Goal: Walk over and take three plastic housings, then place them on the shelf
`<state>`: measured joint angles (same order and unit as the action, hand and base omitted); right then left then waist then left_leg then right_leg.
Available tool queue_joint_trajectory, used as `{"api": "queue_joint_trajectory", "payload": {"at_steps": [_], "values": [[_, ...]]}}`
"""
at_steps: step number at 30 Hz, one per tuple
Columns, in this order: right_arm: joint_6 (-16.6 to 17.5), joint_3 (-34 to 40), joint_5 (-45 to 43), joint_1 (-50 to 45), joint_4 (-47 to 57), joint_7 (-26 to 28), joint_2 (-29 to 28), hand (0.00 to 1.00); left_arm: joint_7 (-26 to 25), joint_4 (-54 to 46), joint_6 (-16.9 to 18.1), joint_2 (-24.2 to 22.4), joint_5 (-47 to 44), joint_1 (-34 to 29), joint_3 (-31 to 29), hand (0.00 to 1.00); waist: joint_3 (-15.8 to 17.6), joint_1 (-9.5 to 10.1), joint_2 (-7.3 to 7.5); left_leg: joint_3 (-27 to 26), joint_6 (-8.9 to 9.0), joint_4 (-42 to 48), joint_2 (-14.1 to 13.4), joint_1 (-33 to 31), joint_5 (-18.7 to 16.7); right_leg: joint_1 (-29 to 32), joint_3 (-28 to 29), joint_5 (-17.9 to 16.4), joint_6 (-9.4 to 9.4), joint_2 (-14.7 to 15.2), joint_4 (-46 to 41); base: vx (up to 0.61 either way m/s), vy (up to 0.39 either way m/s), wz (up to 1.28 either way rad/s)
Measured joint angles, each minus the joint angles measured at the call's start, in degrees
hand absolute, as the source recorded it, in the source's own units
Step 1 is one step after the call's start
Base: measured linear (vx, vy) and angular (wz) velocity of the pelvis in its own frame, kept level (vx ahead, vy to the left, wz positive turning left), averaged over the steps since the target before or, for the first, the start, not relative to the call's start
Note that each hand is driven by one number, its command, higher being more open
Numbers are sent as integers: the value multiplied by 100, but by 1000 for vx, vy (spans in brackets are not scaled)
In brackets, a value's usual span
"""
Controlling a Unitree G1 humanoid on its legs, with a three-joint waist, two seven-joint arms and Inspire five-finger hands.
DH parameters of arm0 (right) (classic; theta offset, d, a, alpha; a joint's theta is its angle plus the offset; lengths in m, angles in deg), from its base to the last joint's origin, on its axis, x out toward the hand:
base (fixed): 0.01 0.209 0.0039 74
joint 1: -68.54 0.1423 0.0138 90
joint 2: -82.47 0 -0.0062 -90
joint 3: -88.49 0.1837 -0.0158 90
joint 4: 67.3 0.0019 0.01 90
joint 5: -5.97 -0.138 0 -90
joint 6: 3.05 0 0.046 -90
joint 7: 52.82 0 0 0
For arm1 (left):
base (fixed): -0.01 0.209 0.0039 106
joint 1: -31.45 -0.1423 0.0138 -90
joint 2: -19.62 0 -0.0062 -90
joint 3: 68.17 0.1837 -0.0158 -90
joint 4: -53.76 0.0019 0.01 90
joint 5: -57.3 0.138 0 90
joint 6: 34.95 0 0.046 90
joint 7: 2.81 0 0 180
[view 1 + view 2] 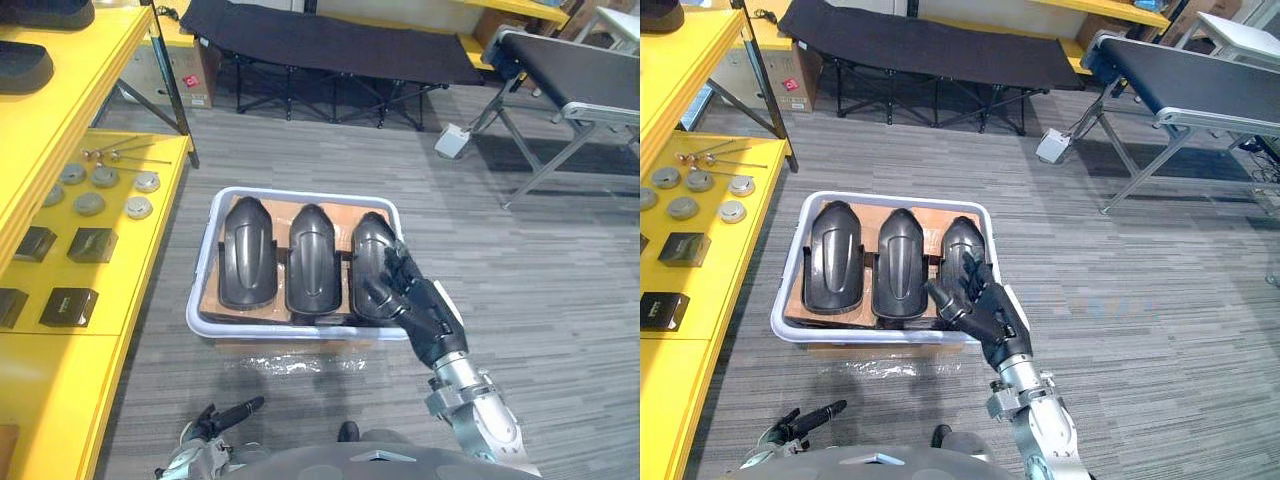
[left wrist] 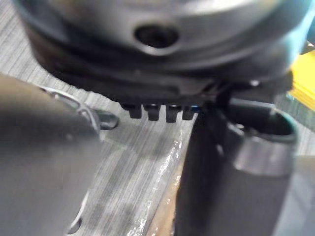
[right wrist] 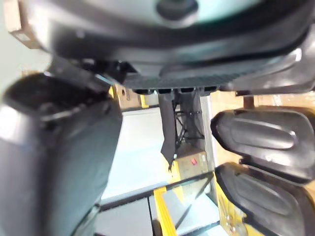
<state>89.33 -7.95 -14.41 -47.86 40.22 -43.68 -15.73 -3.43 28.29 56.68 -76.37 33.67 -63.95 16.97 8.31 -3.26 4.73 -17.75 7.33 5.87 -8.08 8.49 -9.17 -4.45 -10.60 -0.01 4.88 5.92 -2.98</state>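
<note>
Hovering above the right housing (image 1: 367, 250), the right hand (image 1: 418, 302) lies loosely spread, gripping nothing. Three glossy black, round-nosed housings (image 1: 313, 262) lie side by side in a white bin (image 1: 300, 193). The left hand (image 1: 228, 413) hangs low, open and empty.

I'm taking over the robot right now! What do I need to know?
Right hand: open, straight fingers over the right housing, nothing gripped.
Left hand: low by the robot's side, idle.
Things: left housing, middle housing and right housing lie side by side in the white bin on the floor.
Done: robot stands at the bin.
Left: grasp all three and put them on the yellow shelf.
</note>
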Motion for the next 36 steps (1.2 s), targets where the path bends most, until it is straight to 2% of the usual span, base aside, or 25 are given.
{"api": "queue_joint_trajectory", "payload": {"at_steps": [3, 6, 9, 12, 17, 20, 25, 27, 28, 33, 36], "values": [[-198, 210, -31, 355, -343, -468, 236, 100, 16, -99, 129, 12, 4, -37, 28, 100, 84, -10, -98, 21, -72, 660, -137, -441, -317, 228, 41, -2, -3, -37, -157, -109, -22, -12], [-203, 626, -32, 1350, -1085, -1191, 390, 100, -10, -250, 339, 59, 7, 331, 250, 100, 641, 5, -146, 166, -232, 1601, -269, -1291, -610, 799, 34, -21, -33, -36, -514, -214, 8, 5], [-198, 1065, -32, 2289, -1392, -1845, 481, 100, -109, -529, 472, 171, -11, 867, 405, 100, 1460, 105, -119, 354, -362, 2228, -270, -2146, -680, 1384, 27, -22, -33, -2, -700, -281, -7, 7], [-183, 1209, -44, 2690, -1678, -2140, 662, 100, -263, -802, 597, 240, -29, 1076, 463, 100, 1749, 169, -49, 536, -418, 2541, -281, -2678, -696, 1706, -41, -23, -34, -29, -765, -213, -19, 16], [65, 1315, -43, 3285, -2530, -2474, 670, 100, -388, -900, 707, 217, -27, 1200, 517, 100, 1777, 238, 2, 779, -468, 2692, -264, -3169, -697, 2112, -142, -18, -42, -31, -989, -137, 1, 16], [172, 1479, -15, 3653, -3050, -2778, 678, 100, -454, -960, 718, 212, -31, 1219, 500, 100, 1789, 344, 11, 895, -551, 2673, -233, -3356, -624, 2256, -185, 37, -85, -30, -991, -67, 7, 11], [269, 1817, -9, 4374, -4102, -3151, 1224, 100, -508, -1004, 715, 183, -28, 1220, 455, 100, 1817, 418, -26, 1035, -598, 2443, -23, -3503, -394, 2404, -242, 93, -76, 102, -972, -27, 19, 18], [328, 1937, -17, 4692, -4624, -3202, 1584, 100, -494, -998, 715, 173, -28, 1223, 444, 100, 1870, 456, -95, 1135, -614, 2357, 70, -3554, -286, 2436, -308, 109, -78, 157, -957, -4, 5, 25], [341, 1942, -25, 4998, -5071, -3193, 1915, 100, -472, -980, 701, 169, -28, 1223, 443, 100, 1926, 460, -190, 1205, -632, 2302, 139, -3592, -202, 2444, -357, 125, -69, 204, -935, -1, 5, 26], [336, 1920, -51, 6133, -6463, -2915, 2806, 100, -250, -786, 710, 0, -52, 1223, 437, 100, 2100, 572, -552, 1354, -670, 2178, 300, -3733, -32, 2556, -436, 198, -43, 310, -882, -10, 20, 15], [283, 1891, -59, 6450, -6778, -2773, 3057, 100, -125, -835, 722, -76, -60, 1225, 442, 100, 2148, 658, -680, 1431, -670, 2163, 340, -3831, 39, 2630, -509, 201, -45, 344, -909, -6, 4, 18]]}}
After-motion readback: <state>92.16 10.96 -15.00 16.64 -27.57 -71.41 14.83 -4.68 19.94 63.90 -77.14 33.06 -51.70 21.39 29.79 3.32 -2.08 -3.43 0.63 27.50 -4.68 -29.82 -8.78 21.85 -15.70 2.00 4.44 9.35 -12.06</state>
